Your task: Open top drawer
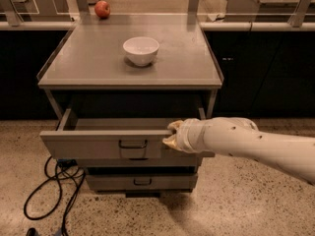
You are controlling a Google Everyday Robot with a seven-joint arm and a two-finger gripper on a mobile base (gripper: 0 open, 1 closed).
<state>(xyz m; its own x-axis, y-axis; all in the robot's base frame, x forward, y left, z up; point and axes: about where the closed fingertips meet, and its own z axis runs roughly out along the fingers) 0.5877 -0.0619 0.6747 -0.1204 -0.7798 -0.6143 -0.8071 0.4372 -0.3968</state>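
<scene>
The top drawer (98, 144) stands partly out of the cabinet (98, 68); the gripper (170, 134) sits at its upper rim, right of the handle (133, 144); its fingers seem clamped over that rim, likely for pulling.

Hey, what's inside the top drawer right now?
The top drawer stands partly open, showing only a strip of bare grey tray floor. Its front panel hides the nearer part, and the gripper, at the front's top edge, covers a bit more.
</scene>
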